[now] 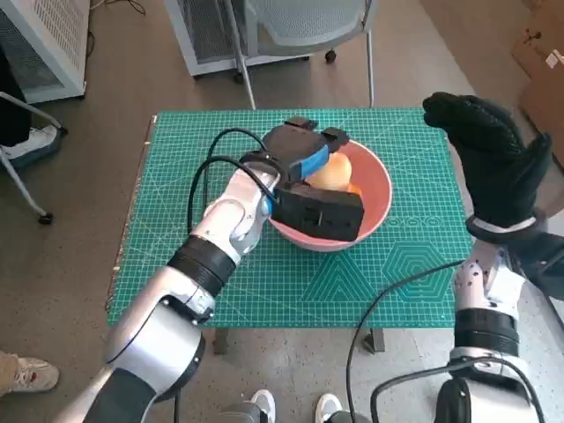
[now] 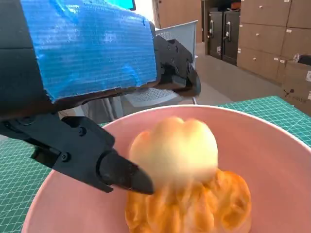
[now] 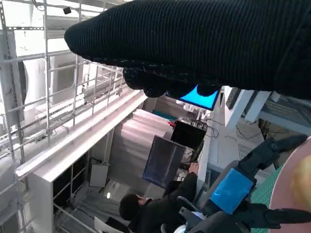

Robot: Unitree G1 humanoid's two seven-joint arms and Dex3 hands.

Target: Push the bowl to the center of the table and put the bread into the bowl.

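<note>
The pink bowl (image 1: 376,201) stands on the green mat, slightly right of the table's middle. A pale bread and a golden-brown one lie inside it. My left hand (image 1: 300,157) hovers over the bowl's left and far side. In the left wrist view the pale bread (image 2: 181,160) is above the golden-brown one. One black fingertip (image 2: 131,178) touches the pale bread's side; the other fingers (image 2: 177,68) stand well apart behind it. My right hand (image 1: 495,160) is raised above the table's right edge, holding nothing, fingers loosely extended. The right wrist view shows the glove (image 3: 204,43) and the left hand's blue tape (image 3: 232,190).
A green cutting mat (image 1: 220,291) covers the table. Black cables (image 1: 211,167) loop over my left forearm. A chair (image 1: 300,26) stands beyond the far edge, a white cabinet (image 1: 44,44) at the far left. Shoes (image 1: 291,407) show at the near edge. A person (image 3: 160,208) sits at a monitor.
</note>
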